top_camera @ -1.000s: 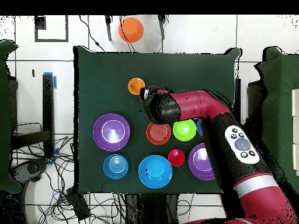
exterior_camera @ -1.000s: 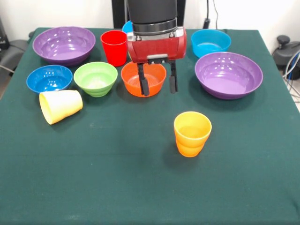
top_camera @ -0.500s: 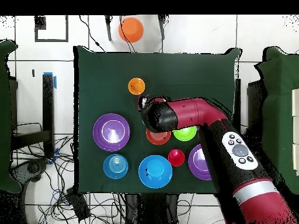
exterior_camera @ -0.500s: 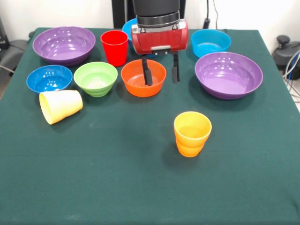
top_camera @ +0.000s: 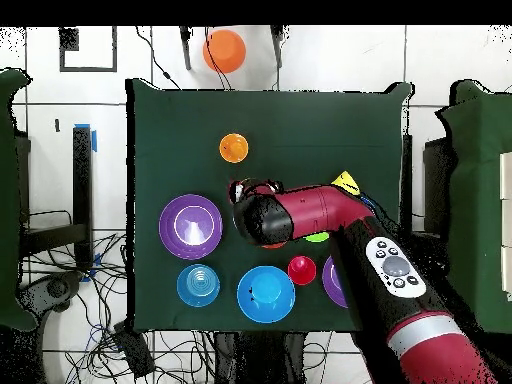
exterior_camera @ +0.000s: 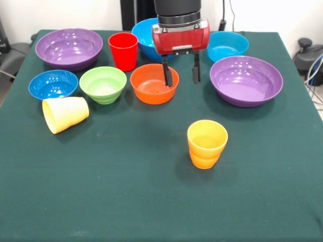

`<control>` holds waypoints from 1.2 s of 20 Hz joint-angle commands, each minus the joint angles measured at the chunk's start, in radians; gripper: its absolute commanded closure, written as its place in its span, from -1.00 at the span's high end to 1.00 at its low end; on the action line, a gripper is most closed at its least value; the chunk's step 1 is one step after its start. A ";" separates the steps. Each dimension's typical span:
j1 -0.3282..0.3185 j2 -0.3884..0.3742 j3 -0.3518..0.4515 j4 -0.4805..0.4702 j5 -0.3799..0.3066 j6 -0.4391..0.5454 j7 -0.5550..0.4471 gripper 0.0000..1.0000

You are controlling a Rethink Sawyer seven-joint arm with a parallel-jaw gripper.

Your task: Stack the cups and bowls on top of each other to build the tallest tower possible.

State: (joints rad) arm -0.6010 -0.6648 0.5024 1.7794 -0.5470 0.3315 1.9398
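My gripper (exterior_camera: pixel 180 80) is open and holds nothing. It hangs over the right rim of the orange bowl (exterior_camera: pixel 151 84). Behind it stand the red cup (exterior_camera: pixel 123 50) and the large blue bowl (exterior_camera: pixel 144 35). The green bowl (exterior_camera: pixel 103 84) and the dark blue bowl (exterior_camera: pixel 53 84) sit left of the orange one. The yellow cup (exterior_camera: pixel 65 114) lies on its side. Nearer the front the orange cup (exterior_camera: pixel 207 143) stands upright, also seen from overhead (top_camera: pixel 233 148). All pieces sit apart, and no tower is in view.
Two purple bowls (exterior_camera: pixel 69 47) (exterior_camera: pixel 246 79) flank the row, and a cyan bowl (exterior_camera: pixel 227 45) stands at the back right. In the overhead view my arm (top_camera: pixel 330 215) covers the orange bowl and most of the green bowl (top_camera: pixel 318 238). Green cloth (exterior_camera: pixel 126 201) spans the front.
My gripper has moved back and to the right in the front view, from in front of the orange bowl to its right rim. It stayed open, and no cup or bowl moved.
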 commanded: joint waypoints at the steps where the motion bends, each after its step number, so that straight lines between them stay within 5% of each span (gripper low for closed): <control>1: 0.015 0.019 -0.044 0.102 -0.011 -0.042 0.094 1.00; 10: -0.059 -0.007 0.016 0.199 0.031 -0.070 0.075 1.00; 19: -0.193 -0.253 0.133 0.395 0.172 0.090 0.001 1.00; 24: -0.280 -0.315 0.204 0.453 0.267 0.154 -0.030 1.00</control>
State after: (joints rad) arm -0.8494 -0.8871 0.6018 2.1162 -0.3585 0.3407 1.9398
